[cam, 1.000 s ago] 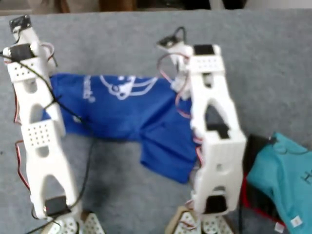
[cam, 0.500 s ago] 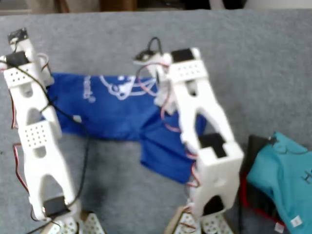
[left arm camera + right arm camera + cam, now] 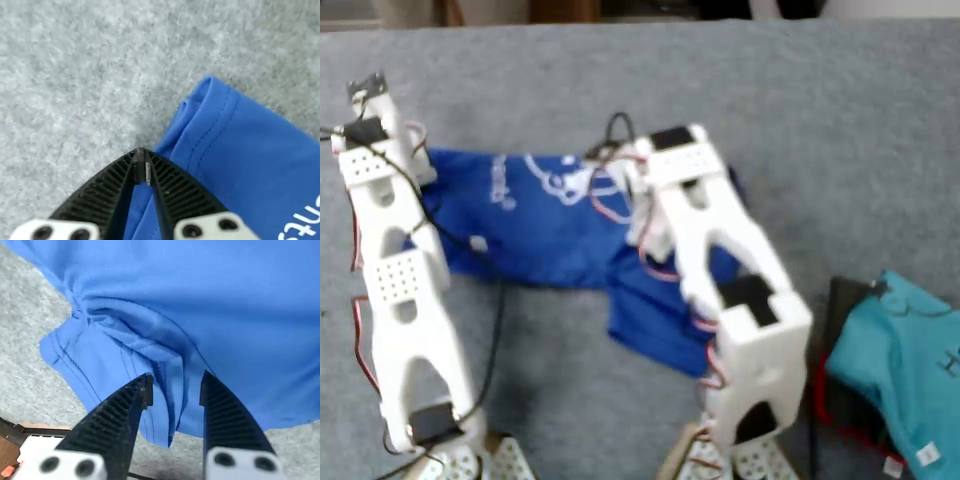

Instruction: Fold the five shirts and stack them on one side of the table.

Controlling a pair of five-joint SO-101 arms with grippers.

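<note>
White lettering (image 3: 502,182) on the blue shirt (image 3: 560,235) and dark marks (image 3: 948,362) at the teal shirt's (image 3: 895,345) 3 o'clock edge cannot be read.

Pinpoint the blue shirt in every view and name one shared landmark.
High view: blue shirt spread left of centre, under both arms.
Left wrist view: the blue shirt, hem corner beside the left gripper, jaws shut.
Right wrist view: the blue shirt, bunched seams under the right gripper, jaws open.
Shared landmark: the grey table cover.
</note>
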